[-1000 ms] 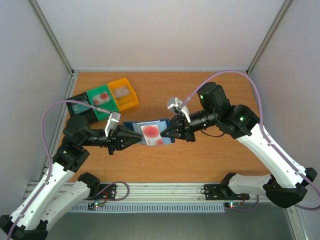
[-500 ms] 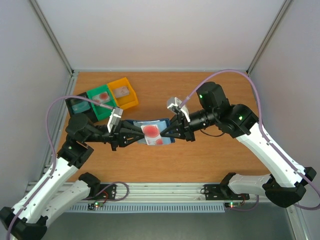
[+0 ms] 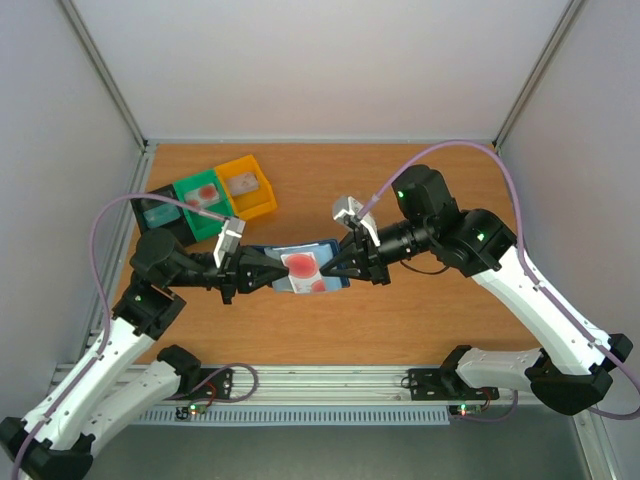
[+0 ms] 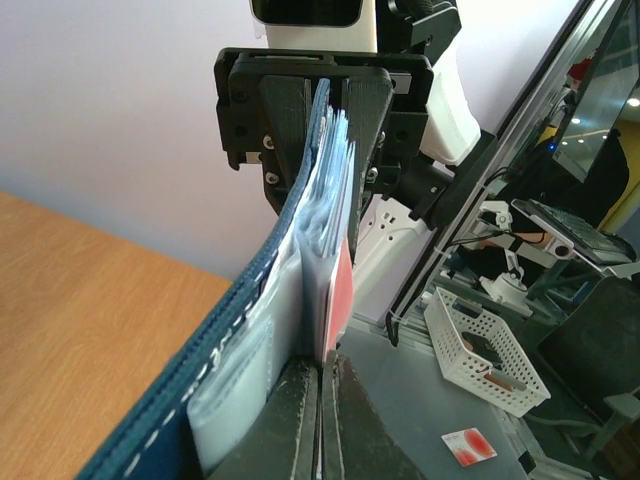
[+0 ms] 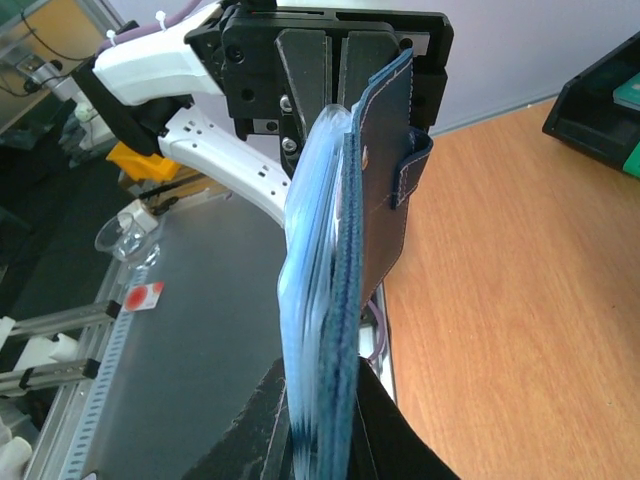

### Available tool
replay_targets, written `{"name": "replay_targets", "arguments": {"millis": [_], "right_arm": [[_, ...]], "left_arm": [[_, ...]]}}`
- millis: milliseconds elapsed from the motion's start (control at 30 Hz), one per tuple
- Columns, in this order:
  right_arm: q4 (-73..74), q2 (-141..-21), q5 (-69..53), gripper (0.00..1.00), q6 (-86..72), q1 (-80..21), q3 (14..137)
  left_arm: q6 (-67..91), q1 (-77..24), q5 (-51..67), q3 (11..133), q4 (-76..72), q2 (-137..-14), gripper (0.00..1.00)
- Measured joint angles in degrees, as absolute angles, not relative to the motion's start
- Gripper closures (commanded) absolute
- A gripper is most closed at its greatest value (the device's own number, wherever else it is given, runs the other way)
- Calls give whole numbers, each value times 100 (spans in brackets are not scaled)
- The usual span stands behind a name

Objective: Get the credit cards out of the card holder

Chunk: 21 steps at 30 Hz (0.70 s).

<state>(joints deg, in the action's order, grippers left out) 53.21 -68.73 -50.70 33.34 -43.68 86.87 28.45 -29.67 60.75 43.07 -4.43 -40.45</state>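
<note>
Orange tabletop (image 3: 431, 155) under pale walls; at frame centre the card holder (image 3: 300, 247) hangs between both arms; right gripper (image 3: 337, 268) clamps its right edge; left gripper (image 3: 270, 272) pinches a red-marked credit card (image 3: 302, 263) in its pocket; coloured bins (image 3: 258, 207) sit upper left, well apart.

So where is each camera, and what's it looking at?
Top camera: above and behind, looking down at the table; both arms show, meeting at the card holder.
Left wrist: on the left arm, looking past the left fingers, pinching a credit card, to the right fingers.
Right wrist: on the right arm, facing back, past the right fingers to the left fingers.
Both wrist views share the card holder, edge-on.
</note>
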Motion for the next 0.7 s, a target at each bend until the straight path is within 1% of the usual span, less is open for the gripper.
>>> {"name": "replay_targets", "arguments": {"millis": [533,700], "right_arm": [[5468,-6871,-4873,99,3481,-4399,8687],[5474,-6882,-4952,99,3479,-4392,8744]], "left_arm": [[2539,-2971,6003,4318,-38,-4010,100],[2698,-2976,6025,4257,-377,-4018,100]]}}
